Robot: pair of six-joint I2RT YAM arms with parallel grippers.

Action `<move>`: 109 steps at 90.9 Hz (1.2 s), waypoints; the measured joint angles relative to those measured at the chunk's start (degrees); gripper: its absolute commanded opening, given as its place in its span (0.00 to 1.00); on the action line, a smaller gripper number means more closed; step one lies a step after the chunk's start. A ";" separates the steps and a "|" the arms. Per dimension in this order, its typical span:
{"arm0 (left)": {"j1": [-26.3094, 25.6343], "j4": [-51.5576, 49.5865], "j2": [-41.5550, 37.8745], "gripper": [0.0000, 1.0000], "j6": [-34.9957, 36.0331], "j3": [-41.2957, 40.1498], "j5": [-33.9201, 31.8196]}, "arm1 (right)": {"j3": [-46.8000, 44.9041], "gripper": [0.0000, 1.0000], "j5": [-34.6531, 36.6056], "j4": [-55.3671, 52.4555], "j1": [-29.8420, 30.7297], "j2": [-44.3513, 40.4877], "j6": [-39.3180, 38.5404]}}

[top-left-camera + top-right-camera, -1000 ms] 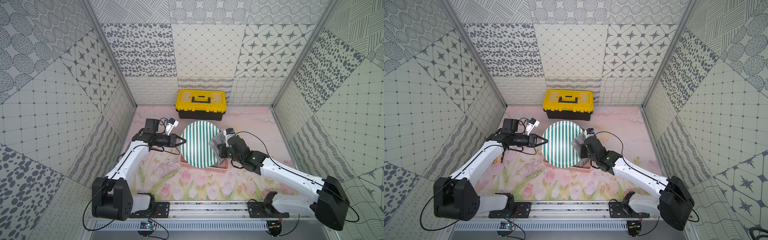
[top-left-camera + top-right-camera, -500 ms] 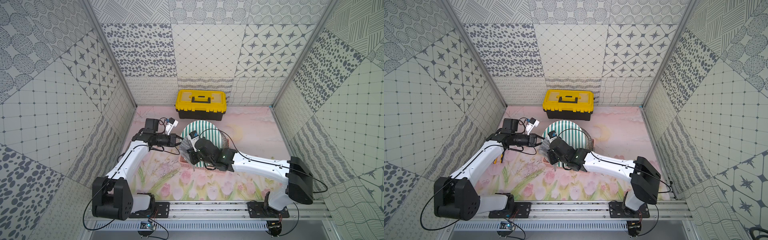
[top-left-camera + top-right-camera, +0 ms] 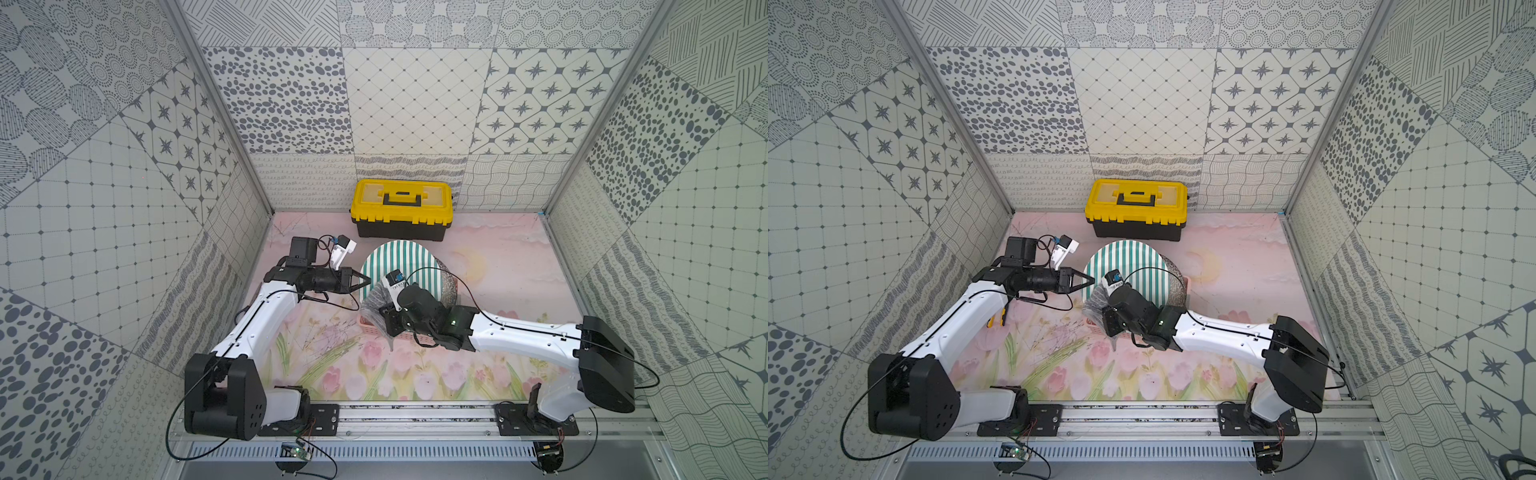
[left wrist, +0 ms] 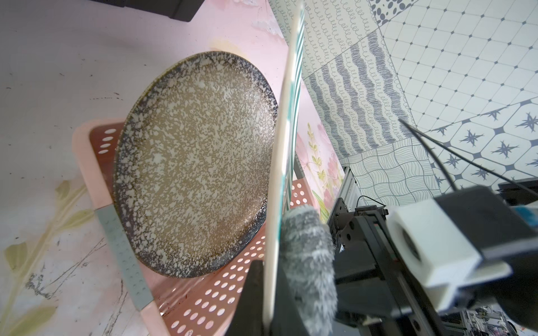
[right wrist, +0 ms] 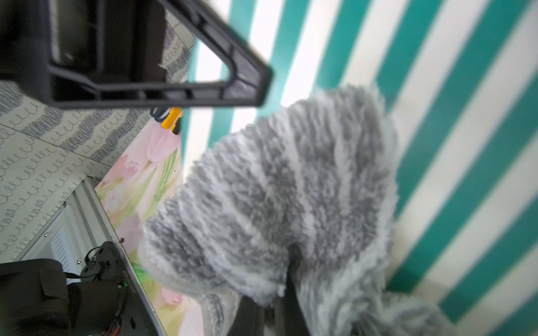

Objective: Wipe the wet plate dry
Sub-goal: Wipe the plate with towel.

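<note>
Teal-and-white stripes marked the plate, which stood on edge over the pink rack, its rim clenched in the left hand. The right hand gripped a fluffy grey cloth, pressed against the striped face near that rim. Behind, a speckled brown plate leaned in the rack. A yellow toolbox sat at the back of the table.

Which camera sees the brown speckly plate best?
The left wrist view: the speckled plate fills it, standing in the pink rack. In both top views only its edge peeks from behind the striped plate. The right wrist view misses it.
</note>
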 measured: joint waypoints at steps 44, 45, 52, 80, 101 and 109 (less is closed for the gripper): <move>0.00 1.14 -0.81 0.00 -0.26 0.00 0.81 | -13.51 0.00 6.27 -7.41 -14.45 -15.30 7.72; 0.00 1.14 -0.85 0.00 -0.31 0.00 0.87 | -13.51 0.00 6.25 -7.65 -14.86 -15.61 7.72; 0.00 1.07 -1.16 0.00 -0.48 0.00 1.99 | -13.35 0.00 6.47 -9.86 -18.58 -18.88 7.37; 0.02 -2.40 -1.53 0.00 0.85 2.60 7.32 | 6.05 0.00 -2.49 -19.98 -37.55 -20.70 1.07; -0.81 -7.56 -2.43 0.00 6.12 5.77 7.08 | 28.39 0.00 -11.47 -23.93 -38.47 -8.33 -5.22; -2.16 -10.27 -2.82 0.00 8.81 7.52 6.64 | 34.21 0.00 -13.68 -26.08 -37.73 -3.43 -6.80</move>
